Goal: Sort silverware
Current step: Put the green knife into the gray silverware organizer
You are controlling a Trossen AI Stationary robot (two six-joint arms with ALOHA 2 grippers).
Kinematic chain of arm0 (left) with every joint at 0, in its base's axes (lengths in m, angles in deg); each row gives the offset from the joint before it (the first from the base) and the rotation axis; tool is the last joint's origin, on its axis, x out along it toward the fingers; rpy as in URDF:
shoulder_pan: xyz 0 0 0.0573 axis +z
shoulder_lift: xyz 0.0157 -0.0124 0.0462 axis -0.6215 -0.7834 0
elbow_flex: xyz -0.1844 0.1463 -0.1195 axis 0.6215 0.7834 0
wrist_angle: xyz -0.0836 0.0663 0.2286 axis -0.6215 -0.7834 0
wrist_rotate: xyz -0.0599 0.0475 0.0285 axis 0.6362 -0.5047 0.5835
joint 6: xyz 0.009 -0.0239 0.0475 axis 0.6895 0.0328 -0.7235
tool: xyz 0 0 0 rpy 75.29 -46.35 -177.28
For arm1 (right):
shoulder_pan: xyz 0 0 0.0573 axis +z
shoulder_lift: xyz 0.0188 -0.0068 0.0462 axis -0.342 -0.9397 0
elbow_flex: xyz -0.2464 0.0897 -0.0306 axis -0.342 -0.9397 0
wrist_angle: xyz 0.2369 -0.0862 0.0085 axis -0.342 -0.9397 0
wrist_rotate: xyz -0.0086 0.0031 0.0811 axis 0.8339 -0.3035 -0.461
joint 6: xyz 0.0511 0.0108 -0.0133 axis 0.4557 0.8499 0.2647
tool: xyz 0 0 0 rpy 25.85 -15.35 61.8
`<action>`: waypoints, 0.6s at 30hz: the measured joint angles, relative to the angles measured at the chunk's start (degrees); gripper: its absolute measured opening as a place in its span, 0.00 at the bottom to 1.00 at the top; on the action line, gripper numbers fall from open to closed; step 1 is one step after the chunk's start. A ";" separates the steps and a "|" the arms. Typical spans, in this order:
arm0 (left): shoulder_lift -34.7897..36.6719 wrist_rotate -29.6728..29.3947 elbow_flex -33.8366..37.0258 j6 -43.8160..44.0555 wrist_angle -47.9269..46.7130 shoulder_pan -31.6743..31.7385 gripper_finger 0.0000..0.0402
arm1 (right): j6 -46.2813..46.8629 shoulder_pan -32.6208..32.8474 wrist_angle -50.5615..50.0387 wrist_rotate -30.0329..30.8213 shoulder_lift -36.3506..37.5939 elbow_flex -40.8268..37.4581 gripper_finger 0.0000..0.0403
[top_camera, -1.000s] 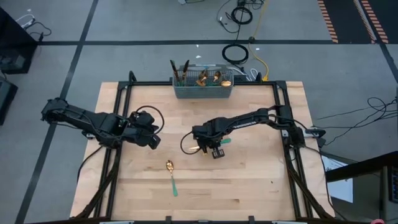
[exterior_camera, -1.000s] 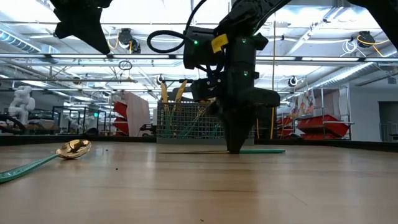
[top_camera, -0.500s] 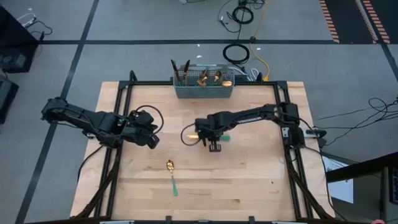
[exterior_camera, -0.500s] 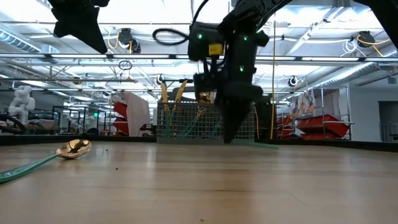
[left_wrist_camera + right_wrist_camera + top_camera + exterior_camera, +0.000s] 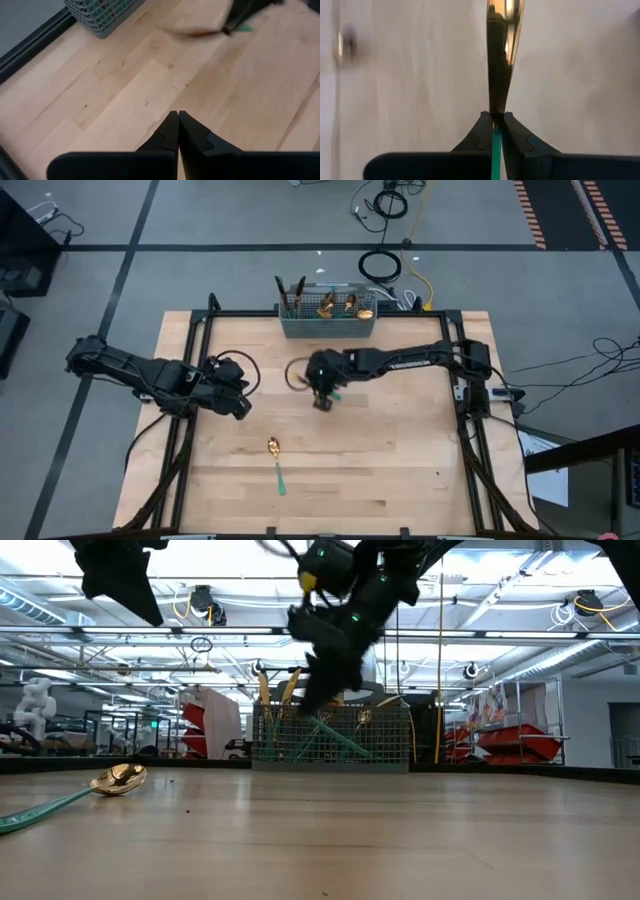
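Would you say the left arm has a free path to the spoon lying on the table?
Probably yes: the spoon lies alone on bare wood near the shut left gripper, with nothing between them.

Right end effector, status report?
Right end effector shut on gold-headed utensil, lifted near mesh basket. Left end effector shut, empty. Spoon on table. Nothing in the way.

— What sort of place am I working in?
— A robotics lab or workshop hall: my wooden table stands on a grey floor with taped lines, loose cables lie about, and behind are red bins, metal shelving and overhead lights.
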 joint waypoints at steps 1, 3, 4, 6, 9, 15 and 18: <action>0.19 0.00 0.00 0.01 -0.15 -0.19 0.02 | 0.92 -0.65 2.96 0.81 0.26 0.07 0.00; 0.70 -0.17 0.00 0.02 -0.17 -0.53 0.02 | 2.91 -2.23 9.48 2.23 0.67 0.23 0.00; 0.82 -0.22 0.00 0.05 -0.27 -0.76 0.02 | 3.87 -3.08 12.68 2.82 0.67 0.23 0.00; 1.20 -0.50 0.00 0.07 -0.32 -1.13 0.02 | 5.48 -4.68 18.91 4.34 0.67 0.23 0.00; 1.57 -1.37 0.00 0.07 -0.39 -1.57 0.02 | 6.90 -7.02 29.52 8.20 0.67 0.23 0.00; 1.73 -3.52 0.00 0.03 -0.58 -1.65 0.02 | 5.51 -11.57 46.22 14.70 0.68 0.25 0.00; 1.73 -4.56 0.00 -0.05 -0.77 -1.65 0.02 | 4.09 -13.66 51.44 15.75 0.13 0.32 0.00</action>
